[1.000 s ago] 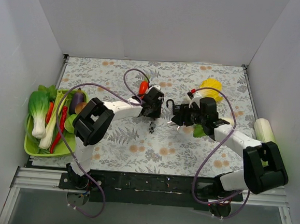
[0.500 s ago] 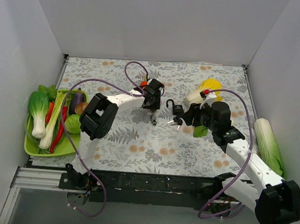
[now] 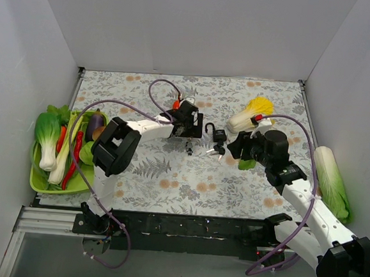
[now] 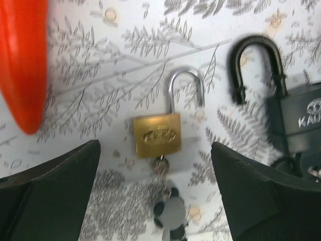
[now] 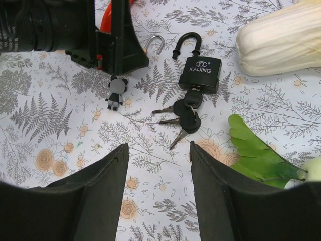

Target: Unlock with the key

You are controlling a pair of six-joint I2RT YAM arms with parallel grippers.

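Left gripper (image 4: 155, 160) is spread wide with nothing between the fingers, hovering directly over the brass padlock (image 4: 156, 135), which lies flat on the floral cloth (image 4: 90, 115) mid-table. Its key (image 4: 160, 164) sits in the keyway, panda charm (image 4: 169, 218) trailing loose. Right gripper (image 5: 158, 150) is likewise gaping and empty, near the black padlock (image 5: 202, 74) and its key bunch (image 5: 183, 113), just beside the brass one. Judgement: brass body small, dense, rigid, smooth-faced, likely to skate if pushed; pinch across its side edges. Key thin; grip the bow, not the floppy charm. Brass shackle (image 4: 185, 85) looks lifted on one leg; not certain.
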